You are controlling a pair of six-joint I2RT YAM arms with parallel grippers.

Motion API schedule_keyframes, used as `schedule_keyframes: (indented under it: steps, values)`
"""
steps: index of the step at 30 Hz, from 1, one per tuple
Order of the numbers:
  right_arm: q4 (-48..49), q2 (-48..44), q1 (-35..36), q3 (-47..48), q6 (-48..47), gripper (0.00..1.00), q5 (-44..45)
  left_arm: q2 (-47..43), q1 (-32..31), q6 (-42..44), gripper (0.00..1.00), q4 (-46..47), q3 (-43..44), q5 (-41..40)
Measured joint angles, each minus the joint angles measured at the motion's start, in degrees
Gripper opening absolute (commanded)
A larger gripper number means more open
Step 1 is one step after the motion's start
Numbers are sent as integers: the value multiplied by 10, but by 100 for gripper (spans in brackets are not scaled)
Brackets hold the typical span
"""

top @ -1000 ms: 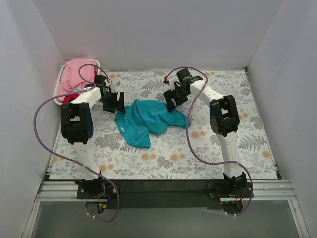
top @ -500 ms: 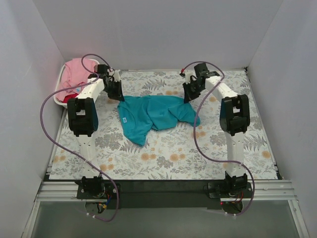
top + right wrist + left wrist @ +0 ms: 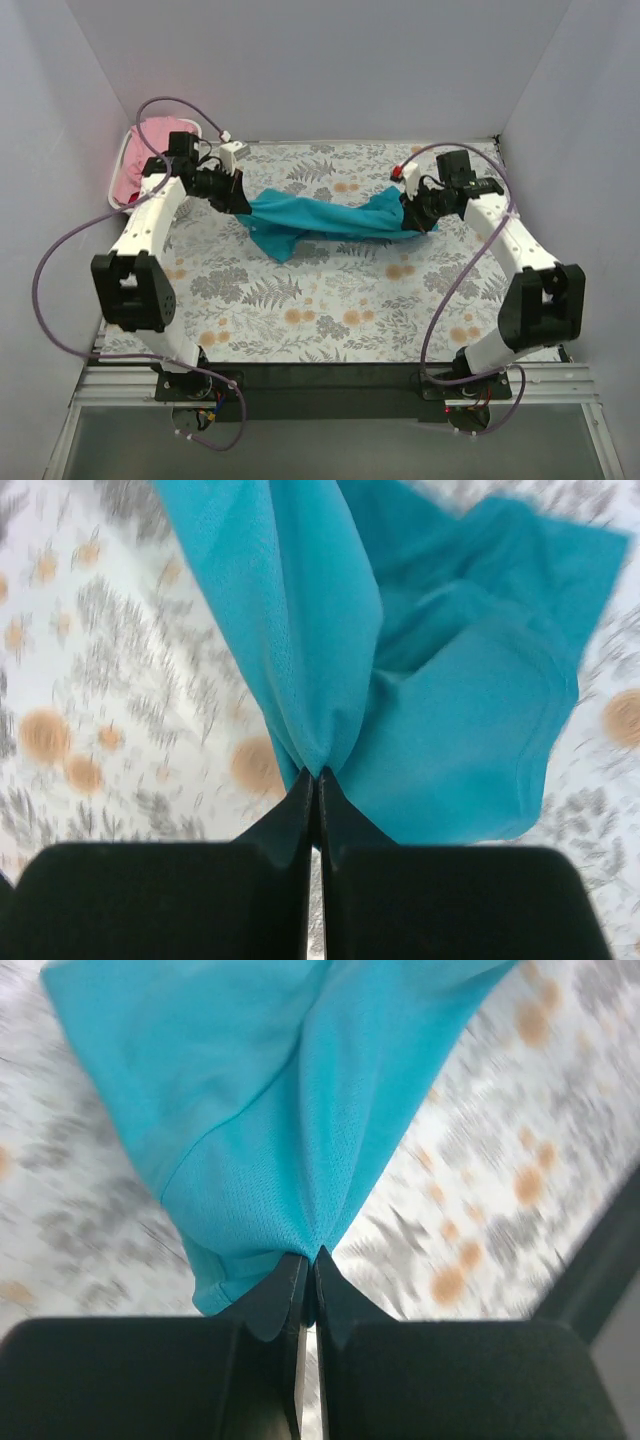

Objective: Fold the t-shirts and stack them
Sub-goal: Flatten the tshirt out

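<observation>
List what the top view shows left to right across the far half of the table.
pink t-shirt → left tool → teal t-shirt, pinched at each end by a shut tool → right tool

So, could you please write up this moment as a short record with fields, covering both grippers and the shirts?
left gripper: shut on one end of the teal t-shirt
right gripper: shut on the other end of it
teal t-shirt: stretched between the two grippers, with a loose part hanging toward the table
pink t-shirt: bunched in the white basket at the far left corner
progress: teal t-shirt not yet folded
</observation>
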Motion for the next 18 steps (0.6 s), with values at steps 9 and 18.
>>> schedule_keyframes:
  steps: [9, 18]
  values:
    - [-62, -225, -11, -295, -168, 96, 35, -320, -61, 239, 62, -161, -308, 4]
    - [-73, -112, -35, -191, -128, 78, 32, -282, -60, 178, 59, -109, -297, -24]
